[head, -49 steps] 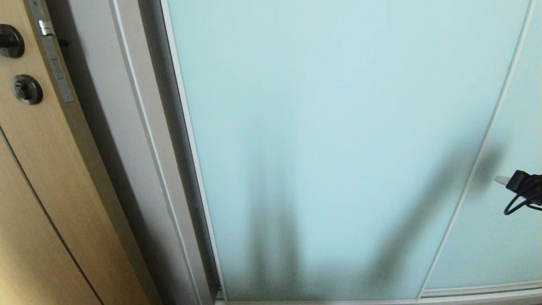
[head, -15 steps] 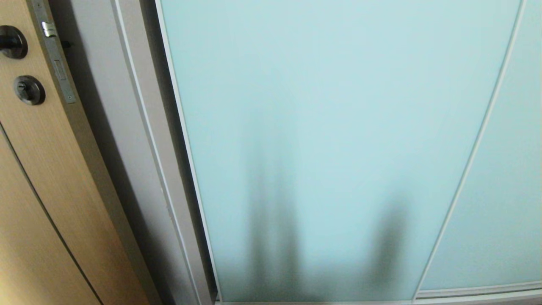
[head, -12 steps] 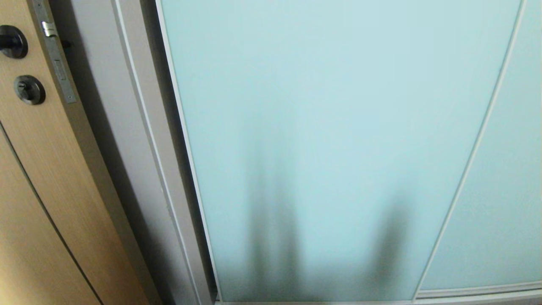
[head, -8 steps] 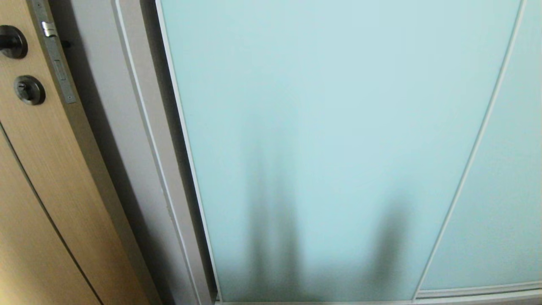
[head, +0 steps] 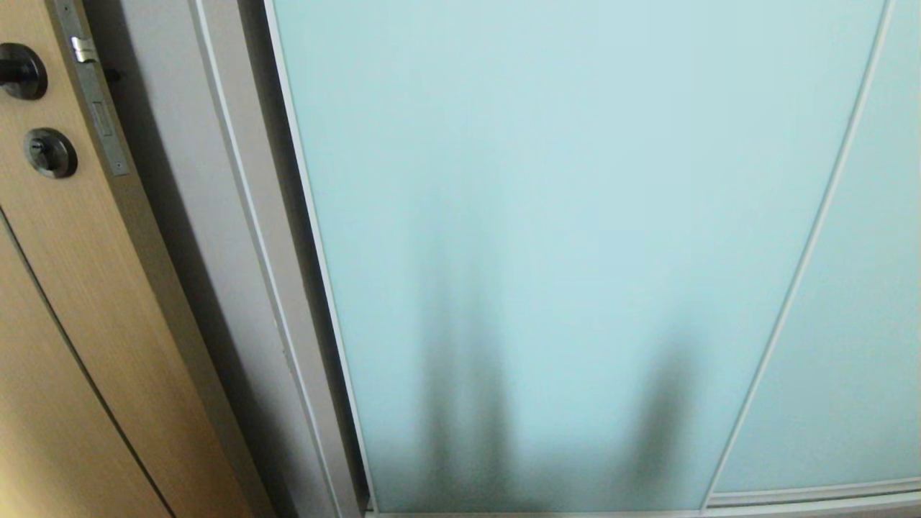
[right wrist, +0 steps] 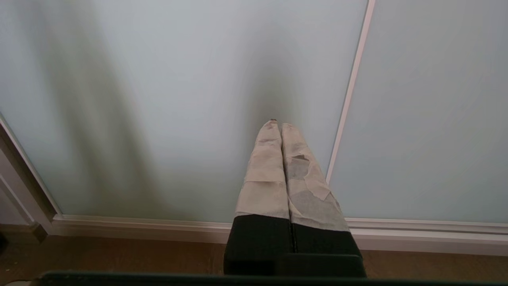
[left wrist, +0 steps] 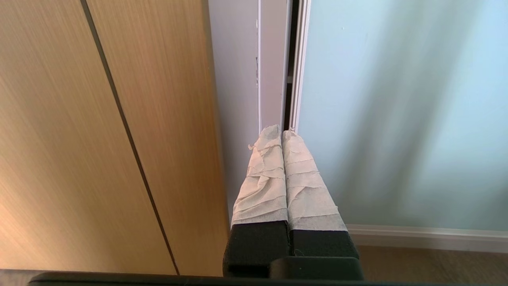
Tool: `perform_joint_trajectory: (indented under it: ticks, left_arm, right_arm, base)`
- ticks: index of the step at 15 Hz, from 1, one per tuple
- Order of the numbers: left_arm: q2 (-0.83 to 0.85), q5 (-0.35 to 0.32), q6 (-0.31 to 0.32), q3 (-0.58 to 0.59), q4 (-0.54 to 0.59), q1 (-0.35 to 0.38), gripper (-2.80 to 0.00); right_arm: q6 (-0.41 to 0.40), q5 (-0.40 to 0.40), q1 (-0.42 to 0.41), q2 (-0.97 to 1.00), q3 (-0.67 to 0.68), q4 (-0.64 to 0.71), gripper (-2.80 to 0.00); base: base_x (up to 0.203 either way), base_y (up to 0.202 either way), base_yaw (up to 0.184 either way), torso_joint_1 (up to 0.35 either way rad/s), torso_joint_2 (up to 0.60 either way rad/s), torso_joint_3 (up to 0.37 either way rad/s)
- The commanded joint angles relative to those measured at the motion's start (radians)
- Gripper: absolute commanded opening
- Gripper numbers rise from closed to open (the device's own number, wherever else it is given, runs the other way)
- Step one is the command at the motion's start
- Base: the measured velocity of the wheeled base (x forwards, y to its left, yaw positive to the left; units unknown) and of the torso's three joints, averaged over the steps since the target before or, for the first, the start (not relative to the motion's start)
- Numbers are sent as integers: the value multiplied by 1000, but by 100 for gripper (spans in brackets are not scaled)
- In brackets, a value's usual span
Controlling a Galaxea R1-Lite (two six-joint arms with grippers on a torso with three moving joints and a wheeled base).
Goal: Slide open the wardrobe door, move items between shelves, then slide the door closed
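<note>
L gripper point(left wrist: 282, 133) & R gripper point(right wrist: 276, 126): taped fingers pressed together, empty.

oak door point(head: 65, 345) at 9 o'clock | black lock rosette point(head: 49, 152) at 10 o'clock | metal latch plate point(head: 90, 86) just beside | grey frame post point(head: 237, 237) adjoining | frosted glass panel at 6 o'clock

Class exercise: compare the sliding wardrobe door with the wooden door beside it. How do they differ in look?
The sliding wardrobe door is pale aqua frosted glass; the wooden door is light oak grain. The sliding wardrobe door has a thin silvery frame and no visible fittings; the wooden door carries dark round fittings and a metal latch plate. Both are flat, upright panels.
</note>
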Motion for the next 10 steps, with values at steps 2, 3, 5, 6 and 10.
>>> perform_joint_trajectory:
  ticks: [2, 3, 5, 6, 10]
  left_arm:
    - [2, 0, 1, 1, 0, 0, -280]
    - [2, 0, 0, 0, 0, 0, -280]
    - [2, 0, 0, 2, 0, 0, -280]
    - [2, 0, 0, 0, 0, 0, -280]
    - [2, 0, 1, 1, 0, 0, -280]
  right_arm:
    - [-71, 9, 0, 3, 1, 5, -280]
    - [-102, 14, 0, 2, 1, 4, -280]
    - [-104, 25, 0, 3, 0, 5, -280]
    - [-64, 20, 0, 4, 0, 5, -280]
    - [11, -12, 0, 1, 0, 0, -280]
  base:
    - [0, 0, 0, 0, 0, 0]
    - [0, 0, 0, 0, 0, 0]
    - [0, 0, 0, 0, 0, 0]
    - [0, 0, 0, 0, 0, 0]
    - [0, 0, 0, 0, 0, 0]
